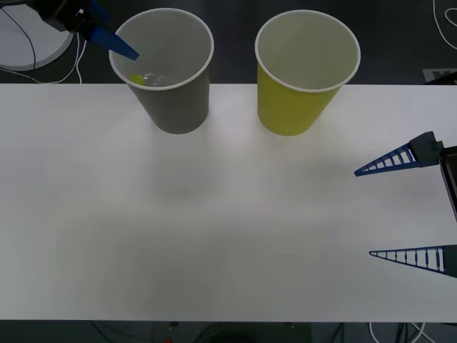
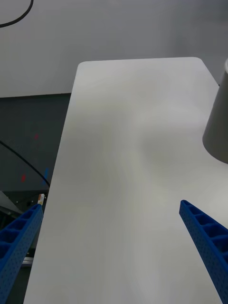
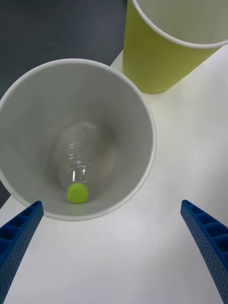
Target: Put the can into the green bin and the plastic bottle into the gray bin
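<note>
Two cups at table's (image 1: pixel 228 236) far edge: gray bin (image 1: pixel 175 107) on left, green bin (image 1: pixel 296 107) just beside it on right, not touching. Plastic bottle (image 3: pixel 76 161) already down inside gray bin, lying against wall, lime cap up toward rim side. No can seen on table; can't tell whether inside green bin, since bottom not visible. Left gripper (image 3: pixel 114 247) poised above gray bin's rim, near its left edge in front view, fingers spread wide, holding nothing. Right gripper (image 1: pixel 371 213) high over table's right side, well apart from both cups, fingers also wide apart, empty. Step in hand, by judgement: bottle drop done, left arm to clear out. To do well: lift straight up before swinging back, keep fingers open and away from white rim, since light paper cup prob tips or slides w/ any nudge. Avoid sweeping toward green bin, close alongside. Right arm best left where it is.
</note>
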You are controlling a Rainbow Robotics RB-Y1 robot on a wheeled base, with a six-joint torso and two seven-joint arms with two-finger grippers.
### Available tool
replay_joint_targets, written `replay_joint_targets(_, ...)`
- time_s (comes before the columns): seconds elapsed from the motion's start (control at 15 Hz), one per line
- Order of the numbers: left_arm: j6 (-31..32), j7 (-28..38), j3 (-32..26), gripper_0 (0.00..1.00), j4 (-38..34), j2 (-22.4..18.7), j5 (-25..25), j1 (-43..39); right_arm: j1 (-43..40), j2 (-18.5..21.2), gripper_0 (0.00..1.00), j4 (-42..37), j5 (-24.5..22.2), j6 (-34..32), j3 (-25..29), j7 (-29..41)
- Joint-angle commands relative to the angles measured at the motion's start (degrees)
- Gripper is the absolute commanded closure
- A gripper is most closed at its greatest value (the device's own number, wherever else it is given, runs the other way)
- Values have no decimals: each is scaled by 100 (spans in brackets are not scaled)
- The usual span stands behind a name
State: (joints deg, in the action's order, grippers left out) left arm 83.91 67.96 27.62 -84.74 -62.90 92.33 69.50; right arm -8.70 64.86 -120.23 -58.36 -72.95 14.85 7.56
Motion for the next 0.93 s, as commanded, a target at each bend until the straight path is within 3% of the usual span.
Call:
replay_joint_targets(0.07, -112, -64, -600, 0, -517, -302, -321, -753, 0, 0, 0, 0, 0, 0, 0, 0)
replay_joint_targets(0.4, -279, -398, -2269, 0, -1545, -407, -690, -2722, 0, 0, 0, 0, 0, 0, 0, 0)
replay_joint_targets(0.73, -288, -1751, -3315, 0, -1607, -399, -1552, -4137, 0, 0, 0, 0, 0, 0, 0, 0)
replay_joint_targets(0.93, -288, -2569, -3746, 0, -1704, -407, -1771, -4849, 0, 0, 0, 0, 0, 0, 0, 0)
